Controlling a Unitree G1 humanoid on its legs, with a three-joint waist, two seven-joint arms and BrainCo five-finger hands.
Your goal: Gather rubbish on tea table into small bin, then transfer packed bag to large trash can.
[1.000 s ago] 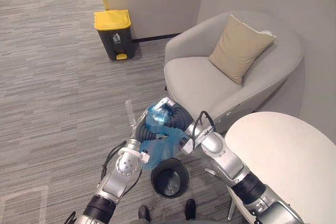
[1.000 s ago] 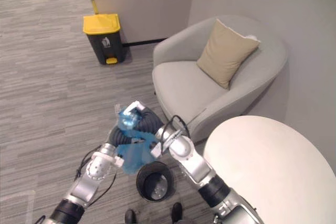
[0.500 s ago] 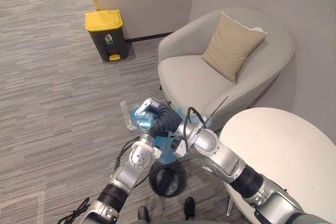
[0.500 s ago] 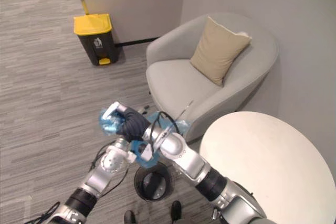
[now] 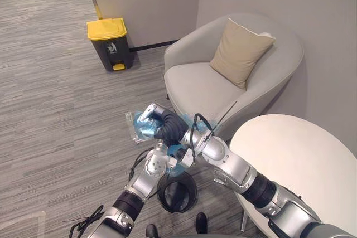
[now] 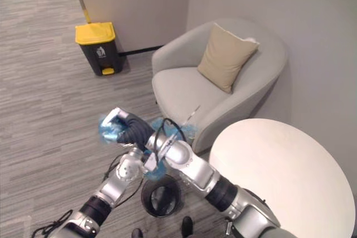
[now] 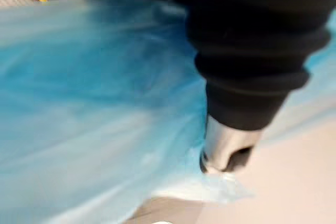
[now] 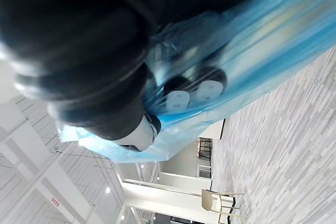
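Note:
A blue plastic rubbish bag (image 5: 138, 130) is lifted above the small black bin (image 5: 177, 192) on the floor. My right hand (image 5: 158, 120) reaches in from the lower right and is shut on the bag's bunched top; its wrist view shows curled fingertips (image 8: 177, 99) wrapped in blue film. My left hand (image 5: 160, 163) sits just below it, against the lower part of the bag, with blue plastic (image 7: 94, 103) beside it and a black ribbed finger showing in its wrist view. The large grey trash can with a yellow lid (image 5: 109, 42) stands by the far wall.
A round white tea table (image 5: 301, 160) is at my right. A grey armchair (image 5: 206, 87) with a tan cushion (image 5: 241, 51) stands behind the bin. Open carpet lies between me and the large can.
The camera view has shifted. My right hand has carried the bag's top up and to the left, away from over the small bin. The left hand has stayed close beneath it.

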